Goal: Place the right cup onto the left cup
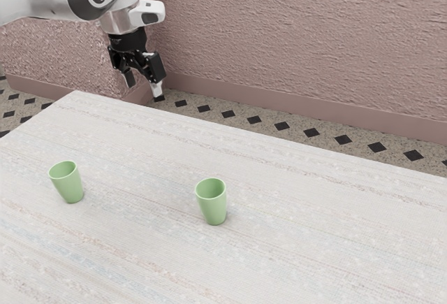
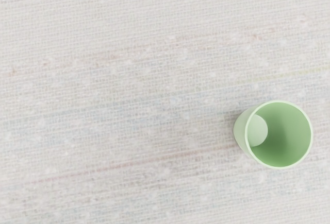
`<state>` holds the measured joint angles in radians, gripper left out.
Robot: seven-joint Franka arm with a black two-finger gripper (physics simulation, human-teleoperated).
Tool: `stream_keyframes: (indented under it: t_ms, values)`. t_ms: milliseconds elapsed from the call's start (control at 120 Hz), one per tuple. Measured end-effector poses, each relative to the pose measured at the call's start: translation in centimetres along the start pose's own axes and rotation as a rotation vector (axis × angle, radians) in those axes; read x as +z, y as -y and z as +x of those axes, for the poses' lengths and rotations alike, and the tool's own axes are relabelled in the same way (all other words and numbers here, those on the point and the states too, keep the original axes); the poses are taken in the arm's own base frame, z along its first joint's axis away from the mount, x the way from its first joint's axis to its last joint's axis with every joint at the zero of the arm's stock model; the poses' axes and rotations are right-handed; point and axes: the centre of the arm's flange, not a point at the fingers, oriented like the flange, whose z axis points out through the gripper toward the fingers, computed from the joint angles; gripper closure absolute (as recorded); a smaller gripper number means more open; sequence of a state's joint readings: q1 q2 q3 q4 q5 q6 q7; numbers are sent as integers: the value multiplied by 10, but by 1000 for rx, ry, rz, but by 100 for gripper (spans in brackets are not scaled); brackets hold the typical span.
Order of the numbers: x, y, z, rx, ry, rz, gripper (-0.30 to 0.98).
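Observation:
In the exterior view my gripper (image 1: 143, 84) is raised beyond the table's far left corner, its two fingers apart with nothing between them. Two green cups stand upright on the table, mouths up and well separated. One cup (image 1: 68, 184) is at the exterior view's left; the other cup (image 1: 212, 202) is near the middle. Both are far below and away from the gripper. The wrist view looks down into one green cup (image 2: 279, 135), showing its inside and pale bottom; which of the two it is, I cannot tell.
A pale, streaked table top (image 1: 314, 213) carries the cups, with a wide gap between them. Behind the table are a patterned floor (image 1: 265, 128) and a rough pink wall (image 1: 300, 31).

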<state>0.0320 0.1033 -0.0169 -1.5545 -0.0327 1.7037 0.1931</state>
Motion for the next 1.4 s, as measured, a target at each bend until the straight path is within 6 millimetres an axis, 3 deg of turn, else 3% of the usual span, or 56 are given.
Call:
stream_keyframes:
  t_ms: [258,350,508,875,1325,1400]
  values:
    - [9,0,2,2,16,-6,0]
    - [41,-6,9,1,54,-33,0]
    - [91,-41,10,21,82,-58,0]
    - [193,-61,2,-13,73,-65,0]
    - [271,-73,12,-36,89,-68,0]
    - [277,-74,13,-39,87,-68,7]
